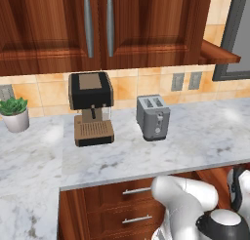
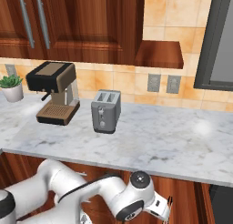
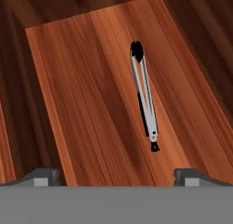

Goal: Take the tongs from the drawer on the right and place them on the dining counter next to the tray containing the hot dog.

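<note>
Item: tongs (image 3: 144, 95), silver arms with dark tips, lying flat on the wooden floor of the open drawer (image 3: 82, 104), alone there, touching neither side wall. Position relative to my tool (image 3: 116, 175): ahead of it and off to the right of centre in the hand view, closer to my right fingertip (image 3: 186, 175) than to the left one. Long axis: running away from me, nearly along my line of sight, leaning slightly leftward at the far end; the dark spread tips lie far, the hinged end lies near. State of my tool: spread as wide as it goes, holding nothing, poised above the drawer and apart from the tongs. Judgement: my fingers stand across the tongs' length, which suits a pinch over the two arms, but I would need to shift right and forward to centre on them before descending. Also present, unrelated: tabletop (image 1: 195, 131) above the drawer, bearing a toaster (image 1: 153, 117), a coffee machine (image 1: 92, 110) and a potted plant (image 1: 14, 113).
</note>
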